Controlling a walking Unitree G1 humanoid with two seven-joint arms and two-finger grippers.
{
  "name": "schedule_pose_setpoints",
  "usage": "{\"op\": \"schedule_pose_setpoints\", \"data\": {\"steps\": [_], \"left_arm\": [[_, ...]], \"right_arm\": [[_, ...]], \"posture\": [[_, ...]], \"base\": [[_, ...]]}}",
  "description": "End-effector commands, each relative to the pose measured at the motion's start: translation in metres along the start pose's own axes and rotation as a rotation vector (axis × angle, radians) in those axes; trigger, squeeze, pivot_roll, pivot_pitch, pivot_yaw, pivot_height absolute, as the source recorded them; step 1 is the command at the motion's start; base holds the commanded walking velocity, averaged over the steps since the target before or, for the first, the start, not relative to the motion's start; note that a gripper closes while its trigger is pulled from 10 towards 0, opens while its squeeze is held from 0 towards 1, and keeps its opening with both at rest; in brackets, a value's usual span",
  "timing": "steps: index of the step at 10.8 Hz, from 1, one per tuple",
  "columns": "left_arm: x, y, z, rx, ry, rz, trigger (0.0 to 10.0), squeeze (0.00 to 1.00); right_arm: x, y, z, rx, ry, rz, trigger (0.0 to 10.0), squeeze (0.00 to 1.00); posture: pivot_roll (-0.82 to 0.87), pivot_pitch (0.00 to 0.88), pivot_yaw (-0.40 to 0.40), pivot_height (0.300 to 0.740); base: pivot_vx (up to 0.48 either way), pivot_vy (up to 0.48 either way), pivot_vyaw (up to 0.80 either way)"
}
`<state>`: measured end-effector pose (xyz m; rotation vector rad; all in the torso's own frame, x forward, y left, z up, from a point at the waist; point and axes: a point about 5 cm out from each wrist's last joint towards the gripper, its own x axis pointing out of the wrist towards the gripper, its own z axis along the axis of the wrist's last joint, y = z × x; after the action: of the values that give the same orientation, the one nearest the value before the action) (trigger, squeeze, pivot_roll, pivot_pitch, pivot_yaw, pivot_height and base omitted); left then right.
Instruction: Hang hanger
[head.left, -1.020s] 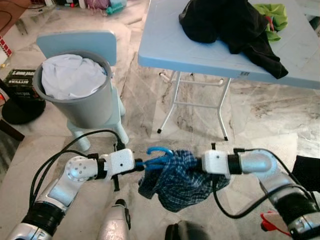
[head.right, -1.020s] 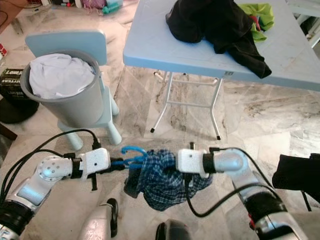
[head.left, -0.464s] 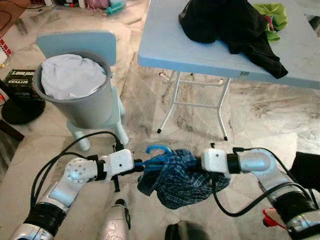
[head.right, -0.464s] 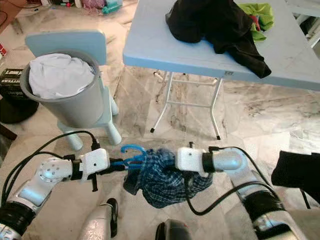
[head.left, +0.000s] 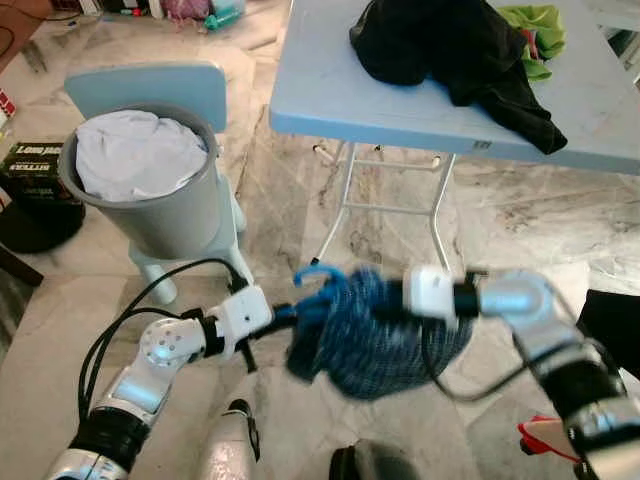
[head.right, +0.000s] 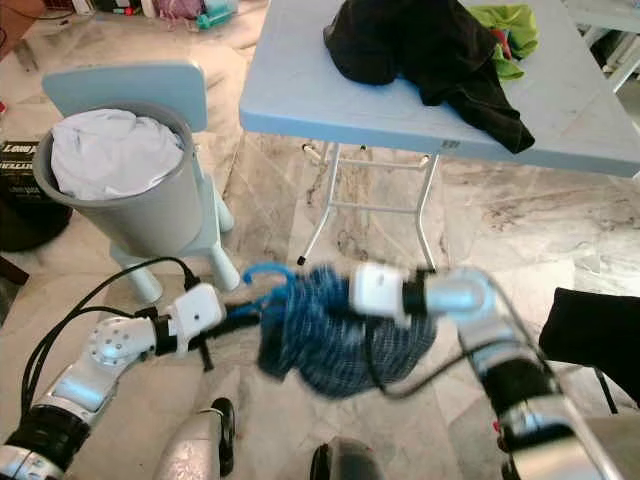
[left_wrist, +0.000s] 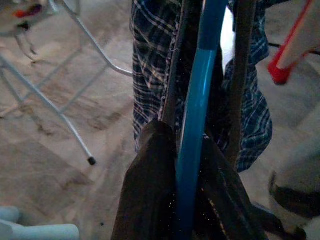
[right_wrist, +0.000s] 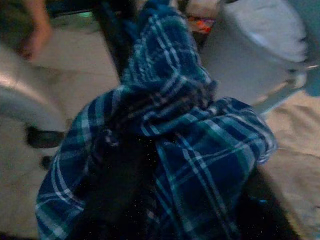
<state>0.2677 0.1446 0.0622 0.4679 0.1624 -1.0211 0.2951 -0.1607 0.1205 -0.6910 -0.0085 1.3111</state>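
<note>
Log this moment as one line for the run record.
left hand: shut on blue hanger | right hand: buried in plaid garment | garment bunched on hanger, held above floor | nothing hung yet

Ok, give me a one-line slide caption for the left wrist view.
Left hand shut on a blue hanger, the blue plaid garment bunched just beyond it above the marble floor.
</note>
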Motion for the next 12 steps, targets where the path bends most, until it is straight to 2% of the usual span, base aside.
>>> {"op": "schedule_pose_setpoints", "data": {"steps": [1,2,4,5,6,8,10,12], "left_arm": [[-0.004,0.01,0.003,-0.023,-0.041,0.088,0.0,0.0],[-0.002,0.008,0.003,-0.04,-0.046,0.084,0.0,0.0],[-0.001,0.005,0.002,-0.041,-0.045,0.073,0.0,0.0],[0.0,0.007,0.003,-0.038,-0.049,0.091,0.0,0.0],[0.001,0.008,0.003,-0.043,-0.055,0.102,0.0,0.0],[0.002,0.008,0.004,-0.042,-0.057,0.109,0.0,0.0],[0.003,0.008,0.004,-0.042,-0.06,0.114,0.0,0.0],[0.002,0.012,0.003,-0.041,-0.055,0.142,0.0,0.0]], "right_arm": [[-0.005,0.0,-0.007,0.029,0.023,-0.032,10.0,1.0],[-0.008,-0.005,-0.011,0.075,0.049,-0.086,10.0,1.0],[-0.01,-0.004,-0.015,0.05,0.075,-0.1,10.0,1.0],[-0.013,-0.005,-0.021,0.052,0.129,-0.123,10.0,1.0],[-0.015,-0.011,-0.026,0.049,0.175,-0.193,10.0,1.0],[-0.017,-0.025,-0.028,0.053,0.191,-0.379,10.0,1.0],[-0.02,-0.031,-0.03,0.036,0.213,-0.454,10.0,1.0],[-0.042,-0.049,-0.035,0.029,0.274,-0.636,10.0,1.0]], "posture": [[0.07,0.181,-0.087,0.74],[0.07,0.181,-0.089,0.74],[0.07,0.181,-0.084,0.74],[0.07,0.179,-0.083,0.74],[0.07,0.179,-0.083,0.74],[0.07,0.178,-0.082,0.74],[0.07,0.18,-0.081,0.74],[0.07,0.178,-0.084,0.74]], "base": [[0.0,0.0,0.0],[0.0,0.0,0.0],[0.0,0.0,0.0],[0.0,0.0,0.0],[0.0,0.0,0.0],[0.0,0.0,0.0],[0.0,0.0,0.0],[0.0,0.0,0.0]]}}
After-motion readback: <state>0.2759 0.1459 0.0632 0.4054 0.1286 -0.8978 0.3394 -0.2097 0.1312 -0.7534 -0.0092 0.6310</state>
